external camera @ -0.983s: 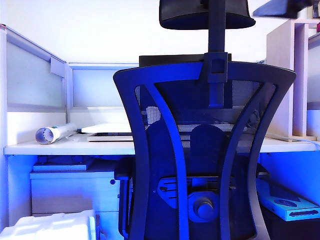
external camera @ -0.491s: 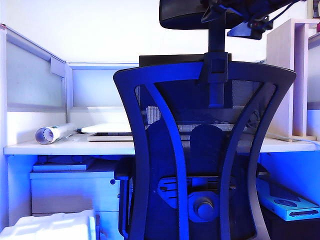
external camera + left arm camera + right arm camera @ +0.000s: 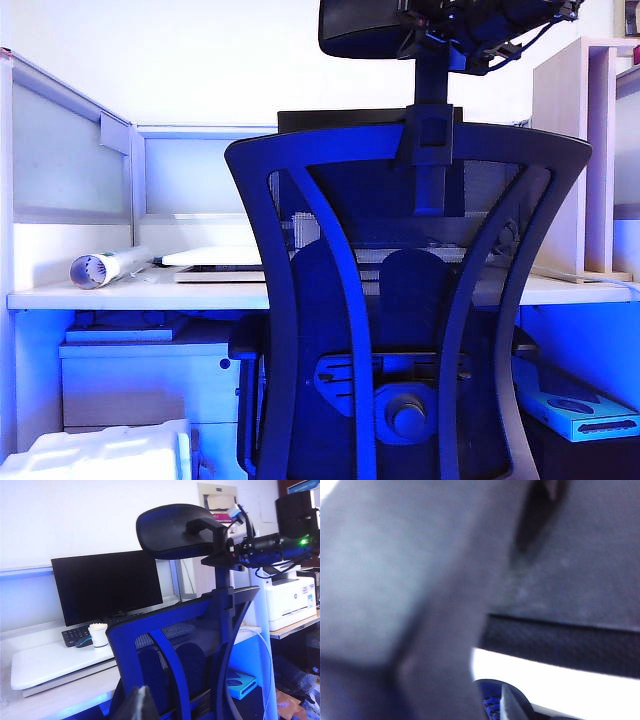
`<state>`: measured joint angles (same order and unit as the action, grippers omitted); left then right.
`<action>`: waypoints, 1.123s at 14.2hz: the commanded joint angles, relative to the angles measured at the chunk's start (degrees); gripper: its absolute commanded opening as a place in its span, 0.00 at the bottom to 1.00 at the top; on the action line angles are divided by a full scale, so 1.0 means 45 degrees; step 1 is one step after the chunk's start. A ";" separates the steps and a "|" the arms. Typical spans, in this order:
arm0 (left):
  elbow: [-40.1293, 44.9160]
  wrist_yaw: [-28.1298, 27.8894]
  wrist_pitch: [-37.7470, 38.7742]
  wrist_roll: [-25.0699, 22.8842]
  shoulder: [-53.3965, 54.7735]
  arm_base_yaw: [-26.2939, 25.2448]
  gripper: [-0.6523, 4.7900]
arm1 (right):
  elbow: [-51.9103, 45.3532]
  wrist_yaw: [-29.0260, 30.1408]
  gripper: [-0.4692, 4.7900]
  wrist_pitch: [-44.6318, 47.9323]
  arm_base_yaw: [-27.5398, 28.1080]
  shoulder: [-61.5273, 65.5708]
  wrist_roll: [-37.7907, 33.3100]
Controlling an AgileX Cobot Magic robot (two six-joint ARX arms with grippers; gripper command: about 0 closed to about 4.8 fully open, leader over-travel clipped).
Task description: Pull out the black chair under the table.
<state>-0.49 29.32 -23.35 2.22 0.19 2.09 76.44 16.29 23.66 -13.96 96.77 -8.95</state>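
The black chair (image 3: 410, 300) stands pushed in against the table (image 3: 140, 296), its mesh back filling the middle of the exterior view and its headrest (image 3: 400, 28) rising on a square post (image 3: 433, 130). The right gripper (image 3: 440, 45) sits at the top of that post, just under the headrest, reaching in from the right; whether its jaws pinch the post or only flank it cannot be told, and its own wrist view is a dark blur pressed close to the chair. The left gripper (image 3: 141, 706) shows only as a dark tip near the chair back, its jaws closed. A monitor (image 3: 107, 585), keyboard (image 3: 75, 635) and cup (image 3: 98, 634) sit on the table.
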 commanded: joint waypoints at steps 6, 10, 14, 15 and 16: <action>-0.0010 0.0015 -0.0165 -0.0005 0.0005 -0.0010 0.12 | 0.0063 -0.0311 0.08 -0.2064 -0.0457 -0.1734 0.0704; -0.0005 0.0015 -0.0170 0.0000 0.0005 -0.0015 0.12 | 0.0049 -0.0301 0.08 -0.3002 -0.0544 -0.3104 0.0699; -0.0005 0.0010 -0.0165 -0.0005 0.0005 -0.0015 0.12 | 0.0044 -0.0301 0.08 -0.4687 -0.1307 -0.3657 0.0860; -0.0005 0.0005 -0.0165 -0.0010 0.0005 -0.0015 0.12 | 0.0044 -0.0306 0.08 -0.4891 -0.1622 -0.3691 0.1107; -0.0005 0.0005 -0.0165 -0.0010 0.0005 -0.0010 0.12 | 0.0044 -0.0311 0.08 -0.4935 -0.2113 -0.3769 0.1151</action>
<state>-0.49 29.34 -23.35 2.22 0.19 2.09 75.16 11.73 -5.65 -21.91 82.19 0.45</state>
